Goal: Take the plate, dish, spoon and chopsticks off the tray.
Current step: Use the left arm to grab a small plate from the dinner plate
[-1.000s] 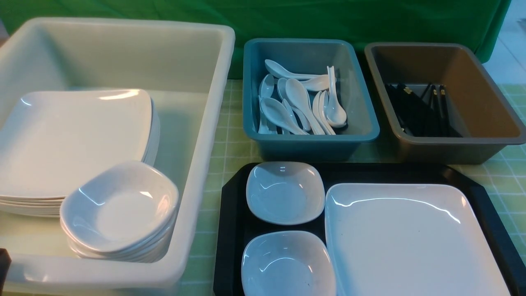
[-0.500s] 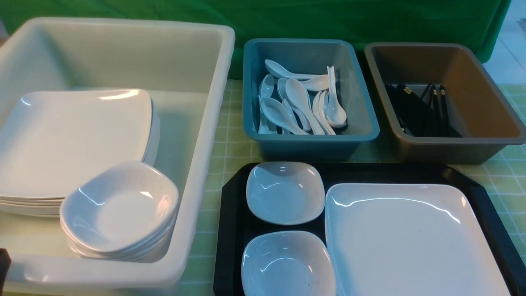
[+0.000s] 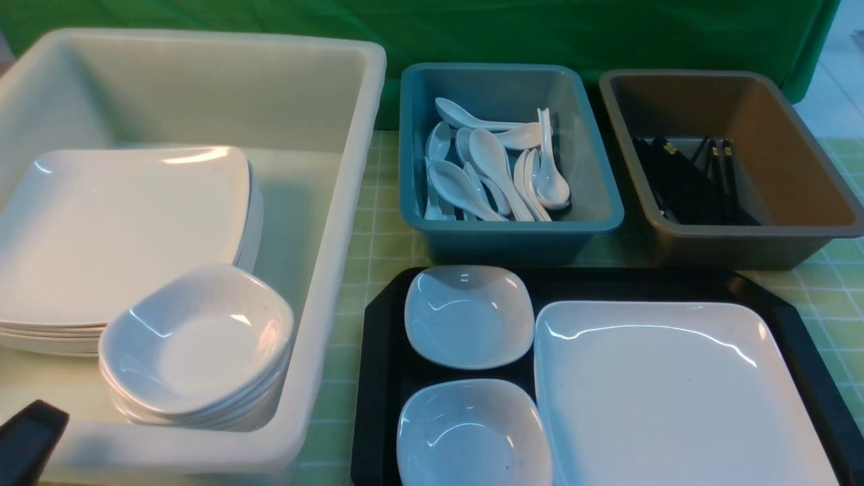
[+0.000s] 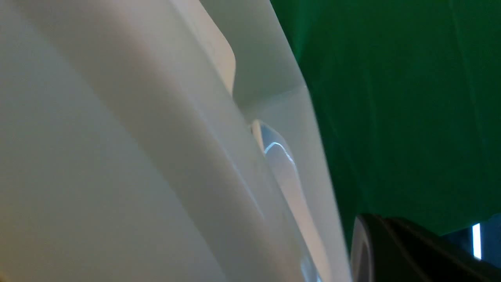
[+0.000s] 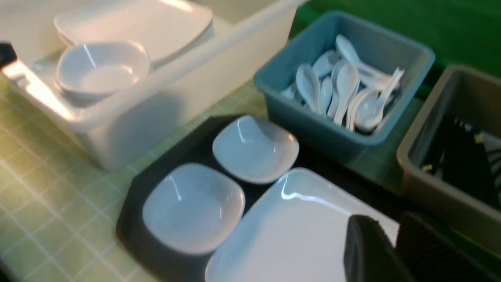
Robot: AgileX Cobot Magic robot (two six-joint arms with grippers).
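Lower left of the front view: the closed left gripper (image 3: 30,435) has just appeared at the white tub's (image 3: 337,202) near corner. The plate (image 3: 675,398) and two small dishes (image 3: 468,316) sit on the tray (image 3: 378,378), lower right. Left wrist view: mostly the tub wall. Right wrist view, lower right: the right gripper (image 5: 393,235), jaws slightly parted and empty, above the plate. Dish clearing looks about to begin.
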